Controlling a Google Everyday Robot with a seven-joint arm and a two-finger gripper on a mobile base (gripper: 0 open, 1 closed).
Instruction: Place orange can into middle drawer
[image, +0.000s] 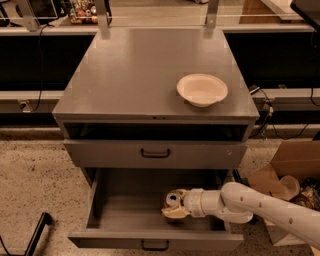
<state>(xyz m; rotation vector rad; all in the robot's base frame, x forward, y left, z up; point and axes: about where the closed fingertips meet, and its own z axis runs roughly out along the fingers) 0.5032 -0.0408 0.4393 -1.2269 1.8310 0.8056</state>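
Gripper (172, 207) low inside the middle drawer (125, 207), over the right half of its flat grey floor, reaching in from the right on a pale arm (260, 210). Pale fingers (172, 214) pinched on the orange can (173, 199), one below it toward the drawer's front, the other mostly hidden behind it. Can tilted, silver top turned up and toward the camera, orange-brown side just visible beneath the rim. Base either touching the drawer floor or just above it, not possible to tell which. Middle drawer pulled well out from the cabinet, low side walls on both sides, small dark bar handle (154, 245) on the front panel at the bottom edge of the view. Directly above, upper drawer (100, 154) closed, showing only its grey front and a dark handle (155, 153). Above that, a dark open slot (155, 131) under the cabinet top (140, 70). White bowl (202, 90) upright on the cabinet top near the right front corner, well apart from the can. Speckled floor (35, 185) around the cabinet. Cardboard box (290, 162) on the floor to the right, just behind the arm. Dark cables (265, 107) trailing near the cabinet's right side
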